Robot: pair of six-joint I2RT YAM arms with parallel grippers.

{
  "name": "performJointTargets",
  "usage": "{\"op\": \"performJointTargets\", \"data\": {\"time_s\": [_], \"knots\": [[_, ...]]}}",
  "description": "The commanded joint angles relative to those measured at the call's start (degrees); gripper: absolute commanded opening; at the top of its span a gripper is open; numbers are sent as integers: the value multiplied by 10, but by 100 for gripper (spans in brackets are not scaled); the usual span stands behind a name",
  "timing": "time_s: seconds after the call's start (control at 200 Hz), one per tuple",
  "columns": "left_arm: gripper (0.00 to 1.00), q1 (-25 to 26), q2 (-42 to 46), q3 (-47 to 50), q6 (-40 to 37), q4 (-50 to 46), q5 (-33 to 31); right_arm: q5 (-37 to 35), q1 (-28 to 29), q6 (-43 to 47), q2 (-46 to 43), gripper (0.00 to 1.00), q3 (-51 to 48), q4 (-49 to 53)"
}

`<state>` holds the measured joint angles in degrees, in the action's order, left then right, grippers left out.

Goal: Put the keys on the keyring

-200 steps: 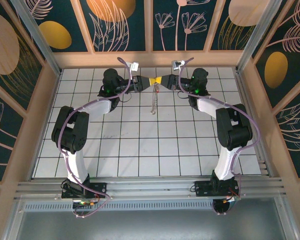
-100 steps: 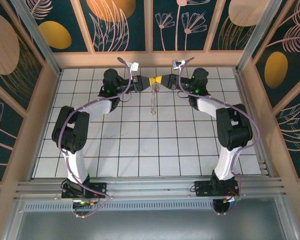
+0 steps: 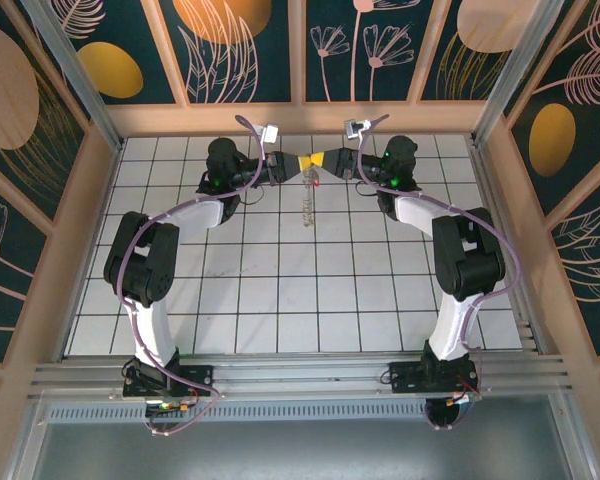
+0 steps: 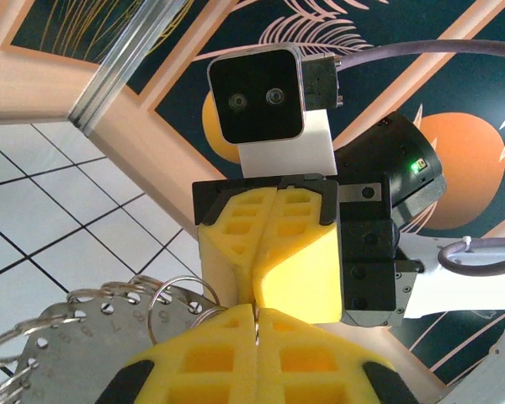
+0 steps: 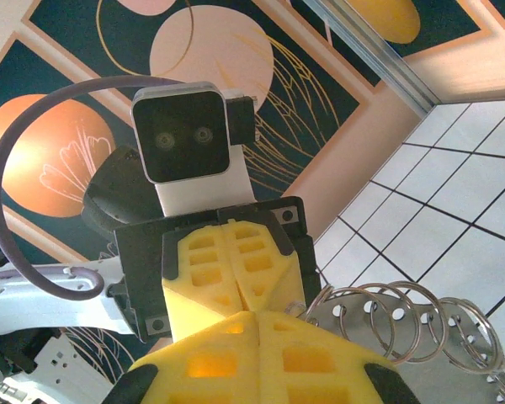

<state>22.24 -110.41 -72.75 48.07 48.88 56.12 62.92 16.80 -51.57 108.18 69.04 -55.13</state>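
Observation:
My left gripper [image 3: 297, 167] and right gripper [image 3: 323, 160] meet tip to tip above the far middle of the table. From that point the keyring [image 3: 306, 205] hangs as a stiff, flat metal plate with split rings along its edge. In the left wrist view my left gripper [image 4: 254, 310] is shut on a thin wire loop of the keyring [image 4: 162, 296], with the right gripper's shut fingers [image 4: 299, 269] just beyond. My right gripper [image 5: 255, 315] is shut too, and a ring of the keyring [image 5: 379, 313] lies at its tips. A small red speck [image 3: 314, 179] under the tips may be the key.
The keyring's perforated metal plate has several split rings through its holes, and the same plate [image 5: 438, 353] appears in the right wrist view. White tiled table [image 3: 300, 290] lies below. Wooden walls [image 3: 300, 118] stand close behind the grippers.
My left gripper's fingers have closed the last bit onto the wire loop. Both arms and the hanging keyring have barely moved.

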Motion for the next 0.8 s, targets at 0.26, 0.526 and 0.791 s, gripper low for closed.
{"op": "performJointTargets", "data": {"time_s": [0.26, 0.526, 0.791], "knots": [[0, 28, 5, 20, 30, 80, -13, -45, -34, -24, -53, 35, -44, -56], [0, 28, 4, 33, 79, 142, -23, -68, -57, -33, -93, 37, -119, -98], [0, 28, 18, 65, 147, 231, -69, -84, -55, -63, -93, 37, -166, -180]]}}
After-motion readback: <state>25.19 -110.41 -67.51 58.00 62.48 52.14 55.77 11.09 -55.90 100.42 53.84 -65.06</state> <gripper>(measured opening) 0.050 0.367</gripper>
